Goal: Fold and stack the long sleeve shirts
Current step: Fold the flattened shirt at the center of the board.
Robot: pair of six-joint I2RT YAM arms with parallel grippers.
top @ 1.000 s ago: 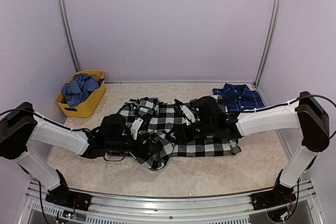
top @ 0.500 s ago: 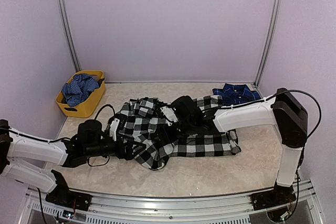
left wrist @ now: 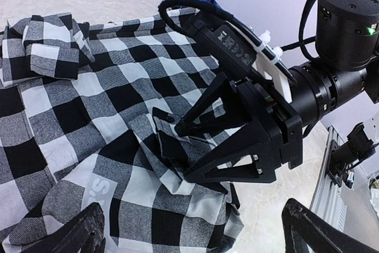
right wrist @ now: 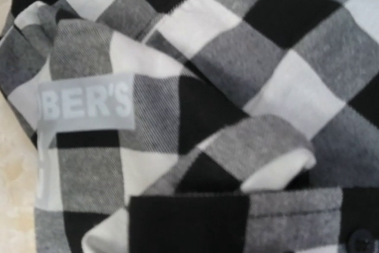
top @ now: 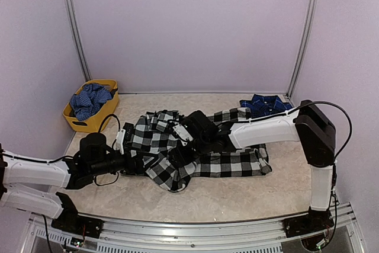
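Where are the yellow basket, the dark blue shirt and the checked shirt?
yellow basket (top: 105, 114), top view, on its outer wall.
dark blue shirt (top: 266, 102), top view, on its middle.
checked shirt (top: 234, 164), top view, on its flat right part.

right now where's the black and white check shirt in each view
top external: check shirt lies spread out at the centre of the picture.
left wrist: shirt fills the left and centre.
right wrist: shirt fills the whole frame.
shared landmark: the white lettering shows in both wrist views; too small to find from above.
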